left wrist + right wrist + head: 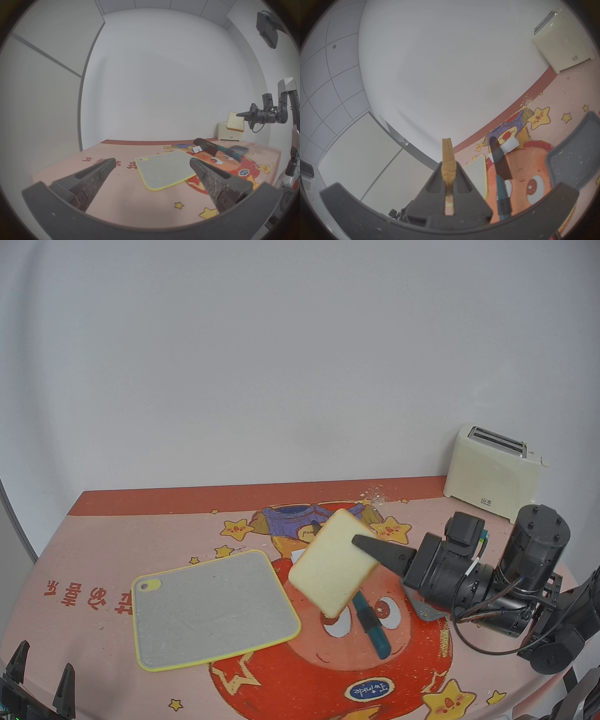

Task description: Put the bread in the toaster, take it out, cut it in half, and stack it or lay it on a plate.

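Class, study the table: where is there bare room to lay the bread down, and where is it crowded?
Free: the bare cutting board, and the table between it and the far red border. Crowded: beneath the bread held in the right gripper, where the knife and grey tray lie; the toaster takes the far right corner.

On the toaster [494, 474], a small dark mark [485, 503] is sitting low on the front face, too small to make out. On the table cover [125, 527], a row of red characters [81, 597] is running along the left side, appearing upside down in the head view. A blue oval label [369, 689] with white script is lying near the front edge, also inverted. Dark lettering [305, 532] under the cartoon's purple cap [294, 513] is showing only partly, the bread [333, 562] covering the rest.
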You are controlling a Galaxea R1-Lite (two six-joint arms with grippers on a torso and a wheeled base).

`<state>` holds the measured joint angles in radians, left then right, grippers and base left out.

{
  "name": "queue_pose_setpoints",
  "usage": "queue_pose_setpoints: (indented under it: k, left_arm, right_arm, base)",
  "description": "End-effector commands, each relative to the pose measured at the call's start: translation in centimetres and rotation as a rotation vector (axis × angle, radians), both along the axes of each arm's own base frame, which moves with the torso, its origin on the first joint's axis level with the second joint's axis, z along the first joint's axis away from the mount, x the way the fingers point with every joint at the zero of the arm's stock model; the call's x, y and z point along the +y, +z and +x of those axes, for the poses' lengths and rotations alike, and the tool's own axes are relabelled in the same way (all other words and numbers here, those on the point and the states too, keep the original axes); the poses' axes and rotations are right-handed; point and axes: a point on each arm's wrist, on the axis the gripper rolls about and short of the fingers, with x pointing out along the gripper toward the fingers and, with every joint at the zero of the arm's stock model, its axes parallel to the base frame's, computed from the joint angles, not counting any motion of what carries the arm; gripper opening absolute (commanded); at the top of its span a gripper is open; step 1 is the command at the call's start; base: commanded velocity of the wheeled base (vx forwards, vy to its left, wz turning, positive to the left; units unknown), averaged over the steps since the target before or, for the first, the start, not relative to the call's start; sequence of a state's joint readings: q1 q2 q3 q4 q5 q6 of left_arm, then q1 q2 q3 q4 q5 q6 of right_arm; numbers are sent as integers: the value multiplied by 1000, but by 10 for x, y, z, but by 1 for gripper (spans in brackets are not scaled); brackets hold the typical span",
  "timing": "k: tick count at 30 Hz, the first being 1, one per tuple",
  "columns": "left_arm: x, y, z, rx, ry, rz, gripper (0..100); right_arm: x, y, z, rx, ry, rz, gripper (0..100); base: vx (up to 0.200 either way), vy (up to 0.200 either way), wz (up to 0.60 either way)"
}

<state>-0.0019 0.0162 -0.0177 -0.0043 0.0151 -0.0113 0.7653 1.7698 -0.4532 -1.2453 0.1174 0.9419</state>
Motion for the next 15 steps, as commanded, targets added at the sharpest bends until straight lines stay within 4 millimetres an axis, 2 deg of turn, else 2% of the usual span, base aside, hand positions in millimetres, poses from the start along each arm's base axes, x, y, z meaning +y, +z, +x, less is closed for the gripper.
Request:
queue_pose_setpoints:
  k: [1,7,11,15]
  left_arm:
    - [0,-5,1,7,1,1,100]
    - [0,-5,1,7,1,2,100]
    - [0,-5,1,7,4,2,100]
    - [0,-5,1,7,4,2,100]
  right_arm:
    - [7,-14,2,28,11,-25,0]
    - [10,-20,5,22,0,-13,0]
    - [23,-23,0,87,-41,48,0]
    - [42,-35,-4,172,-61,120,0]
  base:
    - [0,200,0]
    - [0,200,0]
    - [0,0,0]
    - [0,0,0]
